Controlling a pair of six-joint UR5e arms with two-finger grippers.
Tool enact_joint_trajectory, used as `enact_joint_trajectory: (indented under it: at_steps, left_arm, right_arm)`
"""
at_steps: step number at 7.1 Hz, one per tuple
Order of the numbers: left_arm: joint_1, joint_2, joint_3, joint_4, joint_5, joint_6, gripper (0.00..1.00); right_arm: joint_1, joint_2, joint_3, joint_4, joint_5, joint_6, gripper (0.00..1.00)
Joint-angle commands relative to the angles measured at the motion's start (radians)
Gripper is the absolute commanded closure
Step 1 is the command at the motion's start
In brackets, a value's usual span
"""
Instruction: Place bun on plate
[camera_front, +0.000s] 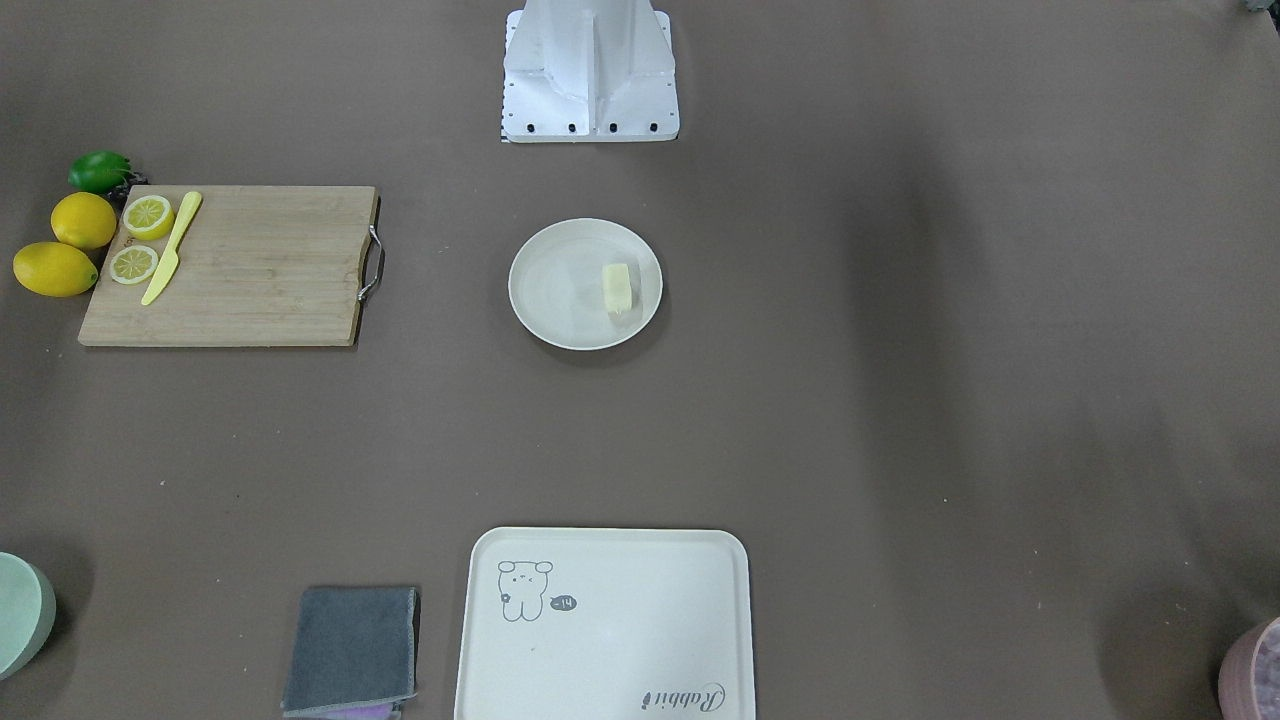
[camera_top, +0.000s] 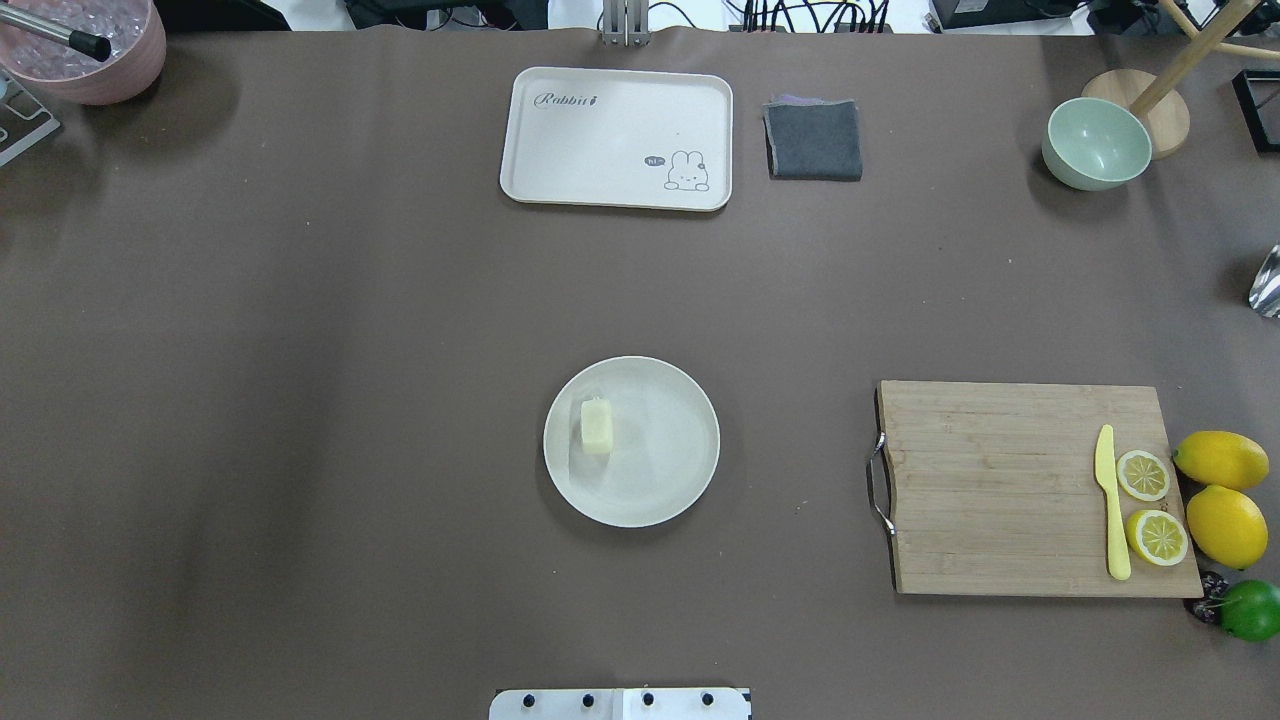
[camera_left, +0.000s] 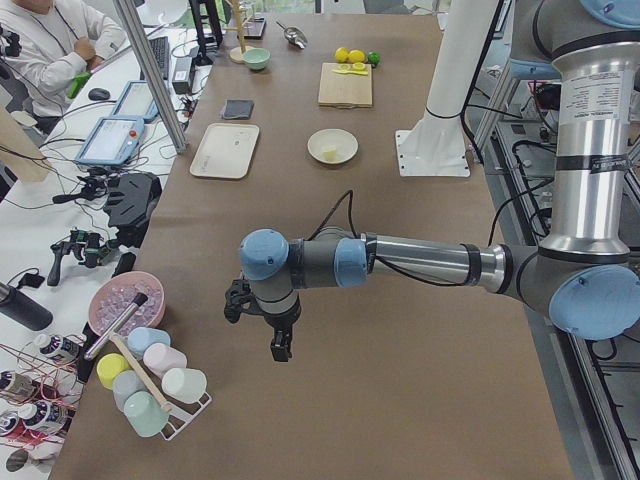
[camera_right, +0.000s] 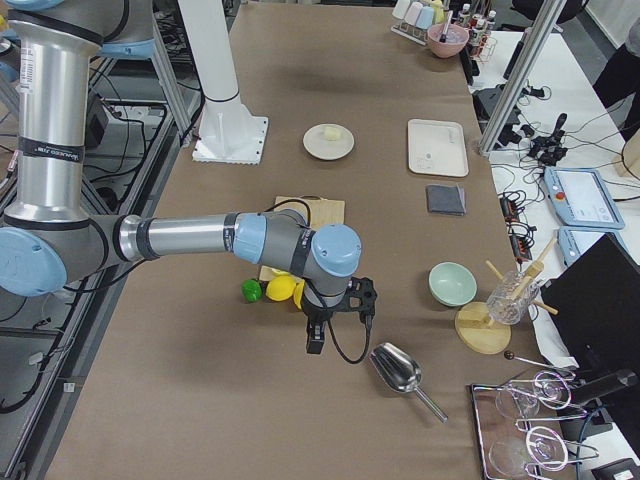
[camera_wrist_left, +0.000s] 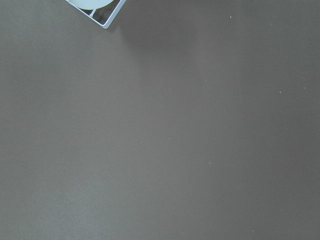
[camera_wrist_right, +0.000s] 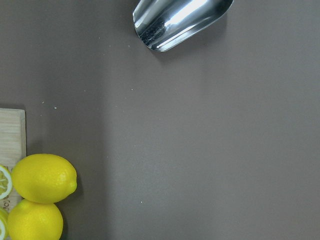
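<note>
you'll find the bun (camera_top: 597, 426) lying on the plate (camera_top: 665, 480), in the left half of the dish in the overhead view, a little inside the rim. the plate sits on the brown table (camera_top: 300, 400) at the centre of that frame. in the front-facing view the same bun shows right of the plate's middle.

the left gripper (camera_left: 281, 352) hangs over bare table in the lower middle of the left side view, well apart from the plate and near a rack of pastel cups (camera_left: 150, 390) at the lower left (it shows only in that side view, so you cannot tell whether its jaws are apart or together). the right gripper (camera_right: 314, 347) hangs in the middle of the right side view, near two whole lemons (camera_wrist_right: 42, 177) and a metal scoop (camera_wrist_right: 175, 20); how its jaws stand cannot be told either.

at the right of the overhead frame a wooden cutting board (camera_top: 1000, 490) carries a yellow knife (camera_top: 1112, 510) and two lemon halves (camera_top: 1143, 475). at the top of that frame lie a cream tray (camera_top: 600, 140) and, just right of it, a folded grey cloth (camera_top: 815, 140).
</note>
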Motion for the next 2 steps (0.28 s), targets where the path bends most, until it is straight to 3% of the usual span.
enact_joint_trajectory:
  at_steps: [1, 2]
  left_arm:
    - [0.000, 0.000, 0.002, 0.000, 0.001, 0.000, 0.02]
    - [0.000, 0.000, 0.002, 0.000, -0.001, 0.000, 0.02]
  right_arm:
    - [0.000, 0.000, -0.001, 0.000, 0.000, 0.000, 0.00]
    - [0.000, 0.000, -0.001, 0.000, 0.000, 0.000, 0.00]
